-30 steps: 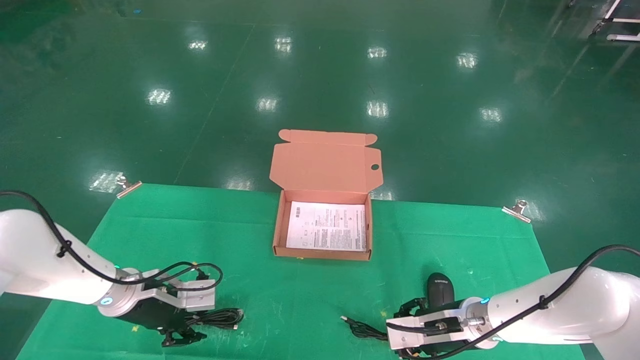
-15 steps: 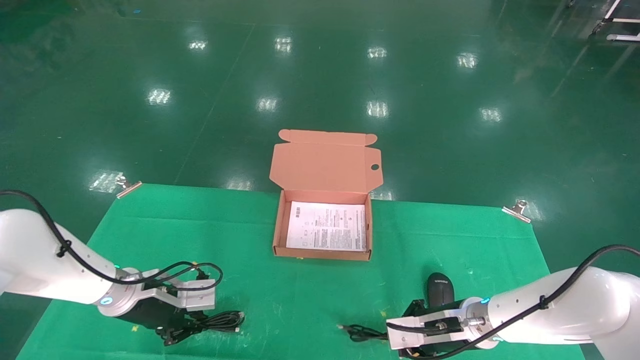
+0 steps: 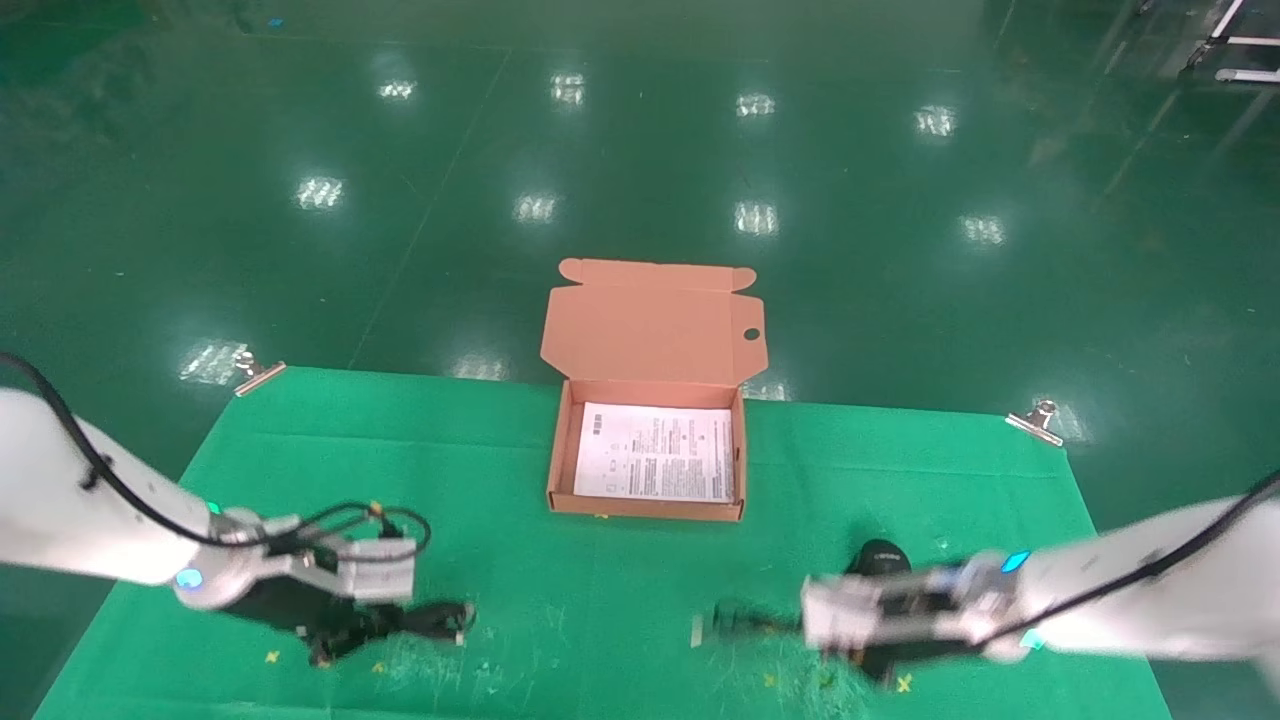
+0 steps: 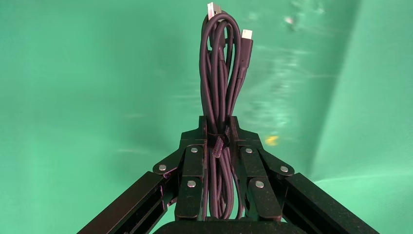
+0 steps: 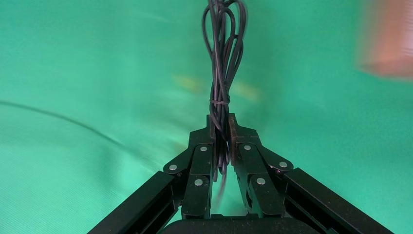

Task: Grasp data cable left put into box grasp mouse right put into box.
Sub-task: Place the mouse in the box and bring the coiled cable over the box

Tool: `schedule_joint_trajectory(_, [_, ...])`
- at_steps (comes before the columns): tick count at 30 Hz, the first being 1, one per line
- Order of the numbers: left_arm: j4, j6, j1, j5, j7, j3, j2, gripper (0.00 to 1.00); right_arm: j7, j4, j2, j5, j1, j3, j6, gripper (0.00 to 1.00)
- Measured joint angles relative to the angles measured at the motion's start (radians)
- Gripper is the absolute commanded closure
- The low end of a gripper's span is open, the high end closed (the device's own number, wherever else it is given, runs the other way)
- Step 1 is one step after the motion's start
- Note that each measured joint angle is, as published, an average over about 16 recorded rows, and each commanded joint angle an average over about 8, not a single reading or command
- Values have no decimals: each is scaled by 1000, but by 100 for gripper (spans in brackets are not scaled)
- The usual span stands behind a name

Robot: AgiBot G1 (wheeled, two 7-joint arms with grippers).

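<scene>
The box [image 3: 645, 506] stands open at the table's far middle, its lid [image 3: 650, 335] tipped back and a white printed sheet inside. My left gripper [image 3: 345, 632] is at the front left, shut on the bundled black data cable [image 3: 438, 618]. In the left wrist view the jaws [image 4: 217, 126] clamp the cable [image 4: 220, 73] at its strap, plug ends pointing away. My right gripper [image 3: 812, 627] is at the front right, shut on the mouse's coiled cord [image 3: 735, 620], as the right wrist view [image 5: 220, 122] shows. The black mouse [image 3: 880, 556] lies just behind it.
A green cloth [image 3: 500, 470] covers the table, held by metal clips at the far corners [image 3: 258, 372] [image 3: 1035, 420]. Shiny green floor lies beyond. The box shows as an orange blur in the right wrist view [image 5: 389, 44].
My left gripper closed on the data cable and shifted slightly left with it. My right arm moved up and away from the front edge, carrying the cord bundle.
</scene>
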Motion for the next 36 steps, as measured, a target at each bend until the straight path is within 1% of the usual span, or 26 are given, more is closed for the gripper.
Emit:
schedule_joint_trajectory(5, [-148, -9, -50, 52, -45, -1, -43, 100, 43, 27, 42, 48, 68, 59, 14, 100])
schedule_joint_trajectory(8, [-238, -25, -80, 91, -85, -4, -62, 100, 61, 39, 48, 72, 113, 89, 29, 100])
schedule_joint_trajectory(11, [-312, -48, -110, 130, -123, -9, -71, 100, 71, 43, 34, 91, 158, 111, 48, 100])
schedule_joint_trajectory(15, [-374, -86, -146, 174, -162, -19, -68, 100, 71, 36, -8, 110, 218, 129, 73, 100])
schedule_joint_trajectory(20, [-389, -135, -187, 206, -183, -35, -47, 100, 55, 11, -79, 129, 287, 139, 101, 100])
schedule_joint_trajectory(27, [-346, -192, -233, 212, -181, -60, -11, 100, 20, -53, -167, 148, 371, 146, 132, 100])
schedule_joint_trajectory(36, [-296, -236, -270, 207, -174, -82, 13, 100, -20, -140, -223, 159, 442, 152, 150, 100])
